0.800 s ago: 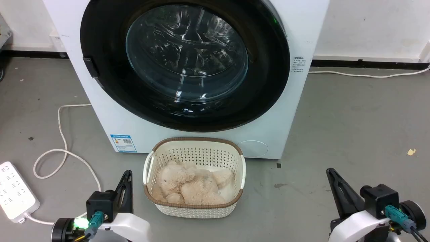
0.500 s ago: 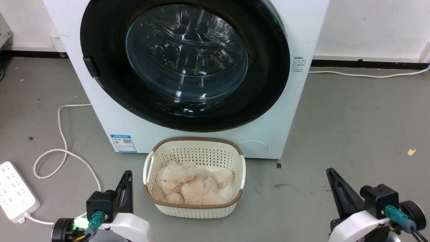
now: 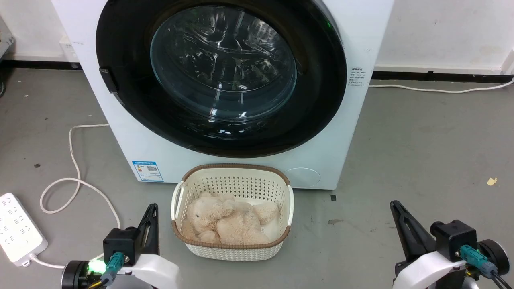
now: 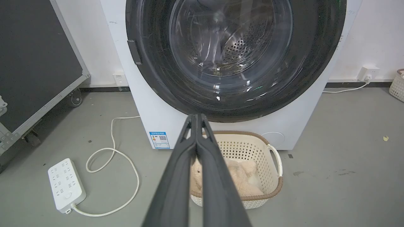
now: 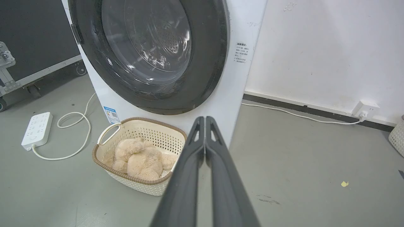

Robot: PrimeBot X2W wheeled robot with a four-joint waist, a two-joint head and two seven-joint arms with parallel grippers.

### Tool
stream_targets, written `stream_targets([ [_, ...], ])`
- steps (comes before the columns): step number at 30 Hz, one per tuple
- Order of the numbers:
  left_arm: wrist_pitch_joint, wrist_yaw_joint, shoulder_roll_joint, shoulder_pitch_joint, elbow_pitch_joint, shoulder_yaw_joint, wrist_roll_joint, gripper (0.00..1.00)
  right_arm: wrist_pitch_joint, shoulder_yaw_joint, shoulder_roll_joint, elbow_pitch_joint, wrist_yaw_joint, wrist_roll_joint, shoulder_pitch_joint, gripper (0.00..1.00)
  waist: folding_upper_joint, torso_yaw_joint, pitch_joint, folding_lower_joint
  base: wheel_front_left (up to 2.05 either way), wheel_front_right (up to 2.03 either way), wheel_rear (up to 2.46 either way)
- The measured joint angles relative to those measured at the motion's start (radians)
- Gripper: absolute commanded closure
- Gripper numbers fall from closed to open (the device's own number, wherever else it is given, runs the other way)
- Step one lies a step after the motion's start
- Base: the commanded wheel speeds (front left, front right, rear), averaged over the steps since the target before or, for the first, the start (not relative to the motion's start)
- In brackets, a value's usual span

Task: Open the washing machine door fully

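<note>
Left fingers (image 4: 192, 126) first: on my left wrist camera the two long dark fingers are pressed flat together from base to tip, with nothing between them. Right fingers (image 5: 201, 124), same story on the right wrist camera: closed tip to tip and empty. From the head camera both pairs sit low and near me, pointing away, the left pair just left of the cream perforated plastic basket with a brown woven rim (image 3: 233, 165), the right pair well off to its right, over bare grey concrete floor (image 3: 421, 160).

In that basket lies a beige plush toy (image 3: 229, 222), curled on its side. The basket stands on the floor right up against the front of the white front-loading washing machine (image 3: 120, 136), between its blue label sticker (image 3: 147, 171) on the left and its round white cap (image 3: 304, 176) on the right.

Above the basket, the large round glossy black washing machine door with the bulging clear glass window (image 3: 223, 68) lies flush against the machine's front, closed. I can see the perforated steel drum through the glass. A small dark tab (image 3: 107, 79) sits on the door's left edge. Both pairs of fingers are well short of the door, touching nothing.

Far left on the floor, a white power strip (image 3: 18, 228) lies with its white cable (image 3: 74, 160) looping towards the machine.
</note>
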Motion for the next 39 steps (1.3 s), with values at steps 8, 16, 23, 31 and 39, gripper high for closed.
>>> stream_targets([
  [8,0.0,0.0,0.0,0.0,0.0,0.0,0.0,1.0,0.0,0.0,0.0,0.0,0.0,0.0,0.0,1.0,0.0,0.0,0.0,0.0,0.0,0.0,0.0],
  [16,0.0,0.001,0.0,0.001,0.0,-0.002,0.0,0.0,-0.001,0.0,0.0,0.0,0.0,0.002,0.0,0.0,0.0,0.0,0.0,0.0,0.0,0.0,0.0],
  [23,-0.011,0.002,0.0,0.001,-0.001,-0.012,-0.001,0.0,-0.012,-0.002,0.0,0.0,0.0,0.013,0.0,0.0,0.0,0.001,0.009,0.0,0.0,0.0,0.0],
  [31,-0.029,0.007,0.0,0.0,-0.01,-0.021,-0.008,0.0,-0.03,-0.002,-0.001,-0.009,0.0,0.021,-0.003,0.0,0.0,0.005,0.037,0.0,0.0,0.0,0.0],
  [39,-0.046,0.011,0.0,-0.023,-0.021,-0.039,-0.009,0.0,-0.046,-0.006,-0.024,-0.013,0.0,0.033,-0.057,0.0,0.0,0.012,0.08,0.0001,0.0,0.0,0.0],
])
